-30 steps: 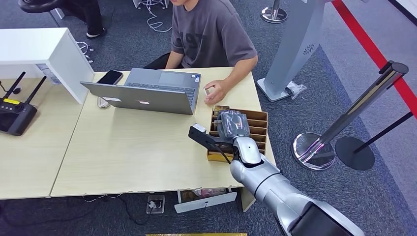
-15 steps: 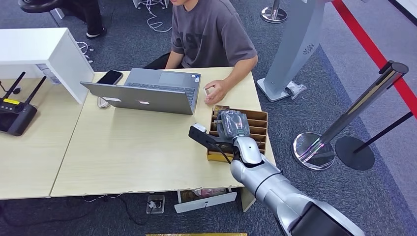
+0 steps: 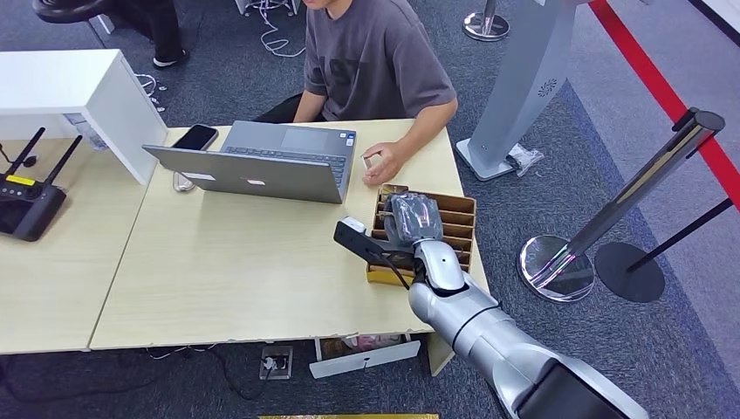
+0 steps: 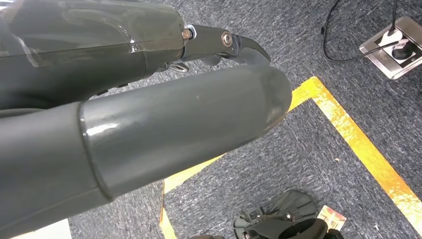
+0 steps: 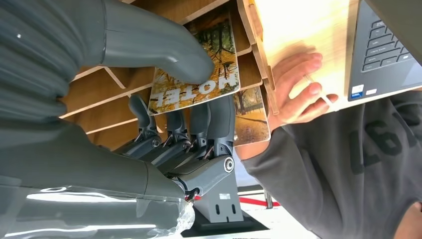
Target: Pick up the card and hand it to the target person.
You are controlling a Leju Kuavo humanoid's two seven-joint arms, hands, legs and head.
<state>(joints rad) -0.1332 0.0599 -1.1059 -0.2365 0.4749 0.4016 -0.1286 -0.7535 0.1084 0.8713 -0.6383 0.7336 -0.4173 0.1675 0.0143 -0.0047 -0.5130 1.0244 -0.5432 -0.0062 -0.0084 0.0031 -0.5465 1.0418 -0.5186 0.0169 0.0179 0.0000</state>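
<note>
Right hand (image 5: 164, 124): pinching the card (image 5: 196, 74), thumb pressed on its printed face and the dark fingers (image 5: 199, 124) curled beneath it; in the head view the hand (image 3: 412, 220) sits over the slotted wooden holder (image 3: 458, 209).
Left hand (image 4: 149, 99): hangs low above grey carpet with a yellow floor line; its thumb lies along the fingers, but I cannot tell whether it is clenched or loose, and nothing shows in it.
Router (image 3: 26, 196): black, far left on the neighbouring table, well apart from the work.
Laptop (image 3: 262, 161): open, between the person and the bare middle of the table (image 3: 218, 271).
Phone (image 3: 195, 137): just beside the laptop's far left corner.
Card: part-way in its slot at the holder's far end, the word HOTEL readable; a second, similar card (image 5: 251, 117) stands in the slot next to it.
Person's hand (image 3: 381, 163): resting on the table just beyond the holder, near the robot's fingers.
Step in hand: judged to be securing the grasp before drawing the card out.
Doing it well: keep the thumb square on the face so the thin card does not pivot; pull along the line of the slot, not across it, so the dividers do not catch; leave the neighbouring card alone; then carry it the short way to the waiting hand without brushing the laptop edge.
Stanchions (image 3: 611, 218): far right on the carpet, clear of the arm.
</note>
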